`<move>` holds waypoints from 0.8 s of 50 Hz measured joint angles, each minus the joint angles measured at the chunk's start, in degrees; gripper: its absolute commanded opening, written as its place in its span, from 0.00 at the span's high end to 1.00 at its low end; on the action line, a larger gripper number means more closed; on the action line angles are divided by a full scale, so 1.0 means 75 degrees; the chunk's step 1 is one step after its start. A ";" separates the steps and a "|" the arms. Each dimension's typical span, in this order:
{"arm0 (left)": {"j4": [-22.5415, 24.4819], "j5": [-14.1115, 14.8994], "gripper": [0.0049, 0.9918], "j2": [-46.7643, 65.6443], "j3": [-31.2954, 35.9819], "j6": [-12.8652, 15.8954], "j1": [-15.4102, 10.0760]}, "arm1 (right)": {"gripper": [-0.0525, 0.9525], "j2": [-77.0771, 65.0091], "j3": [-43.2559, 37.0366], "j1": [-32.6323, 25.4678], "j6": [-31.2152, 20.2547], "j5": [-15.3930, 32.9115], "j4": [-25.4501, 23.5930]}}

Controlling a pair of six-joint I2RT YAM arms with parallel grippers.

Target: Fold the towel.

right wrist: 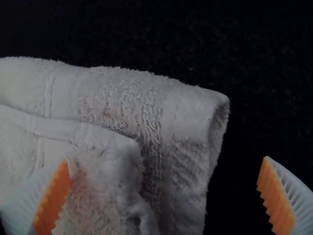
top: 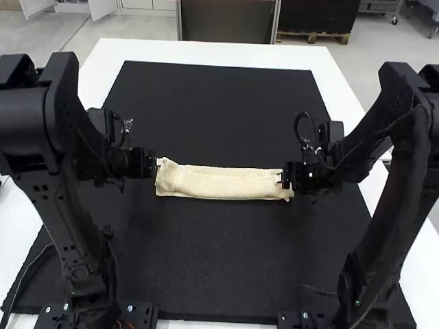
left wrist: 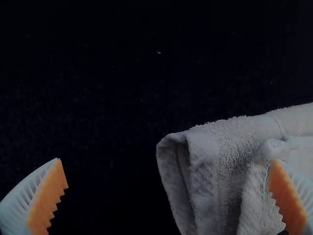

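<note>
1. As you face the desk (top: 206,50), your towel (top: 223,184) lies on the black mat (top: 219,267), folded into a narrow strip.
2. Its long axis runs left to right, 2 short ends facing sideways.
3. Your left end effector (top: 157,164) and right end effector (top: 281,179), 1 at each end, have fingers apart.

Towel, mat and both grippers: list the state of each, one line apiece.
Towel: folded lengthwise into a long, narrow strip, lying across the mat, layers visible at both ends.
Mat: spread flat on the table.
Left gripper: open, at the towel's left end.
Right gripper: open, at the towel's right end.
</note>
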 measured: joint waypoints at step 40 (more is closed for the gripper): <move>0.0125 0.0020 0.03 -0.0012 0.0344 -0.0557 0.0000 | 0.97 0.0361 0.0105 0.0105 -0.0093 -0.0134 -0.0052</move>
